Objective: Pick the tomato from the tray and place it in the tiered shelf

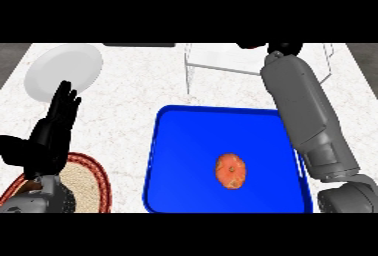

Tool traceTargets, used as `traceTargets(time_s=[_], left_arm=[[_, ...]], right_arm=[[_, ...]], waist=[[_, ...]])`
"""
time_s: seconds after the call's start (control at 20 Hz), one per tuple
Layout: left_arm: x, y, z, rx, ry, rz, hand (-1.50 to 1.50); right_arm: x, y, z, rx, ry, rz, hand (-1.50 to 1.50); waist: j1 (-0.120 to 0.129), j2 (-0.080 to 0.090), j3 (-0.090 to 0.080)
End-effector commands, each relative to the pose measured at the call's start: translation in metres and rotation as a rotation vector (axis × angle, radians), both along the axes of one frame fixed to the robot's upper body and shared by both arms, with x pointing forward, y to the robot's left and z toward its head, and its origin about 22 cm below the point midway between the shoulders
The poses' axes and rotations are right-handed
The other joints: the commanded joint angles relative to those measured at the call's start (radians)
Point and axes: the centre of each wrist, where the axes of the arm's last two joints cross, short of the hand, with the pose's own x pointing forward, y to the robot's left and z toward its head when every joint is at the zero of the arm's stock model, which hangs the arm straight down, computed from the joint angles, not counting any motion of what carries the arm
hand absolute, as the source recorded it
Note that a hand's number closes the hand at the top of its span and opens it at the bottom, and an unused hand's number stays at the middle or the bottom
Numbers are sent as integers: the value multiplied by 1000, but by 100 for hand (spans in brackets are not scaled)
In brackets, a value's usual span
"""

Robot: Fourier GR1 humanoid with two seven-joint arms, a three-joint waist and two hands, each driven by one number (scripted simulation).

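Underneath — pale marbled counter [133, 100], blue tray [184, 150] with tomato [231, 171] — white plate [63, 70] far-left

White counter [133, 95] bears tray [221, 111], plate [63, 70], shelf [221, 67] (mat [90, 181] too).

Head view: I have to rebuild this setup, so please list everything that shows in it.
tomato: one, orange-red, near the tray's middle
tray: one, blue, lower centre of the counter
shelf: one, white frame, top, partly behind the right forearm
plate: one, white, upper left
mat: one, tan with red rim, lower left corner
counter: one, pale marbled, under everything
left hand: one, black, open, fingers up, resting at the left
right hand: one, black, top edge by the shelf, mostly cut off
right forearm: one, grey, over the tray's right edge
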Motion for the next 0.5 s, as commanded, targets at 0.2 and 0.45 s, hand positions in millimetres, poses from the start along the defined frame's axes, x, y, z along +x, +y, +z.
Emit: traceTargets(time_s=[0.2, 0.45], left_arm=[[-12, -6, -12, 4, 15, 8, 0], [-16, 5, -16, 1, 29, 33, 0]], right_arm=[[-2, -14, 40, 128, -210, 3, -150], [-15, -48, 60, 146, -220, -129, -150]], waist=[[-12, -6, 0], [-31, -14, -1]])
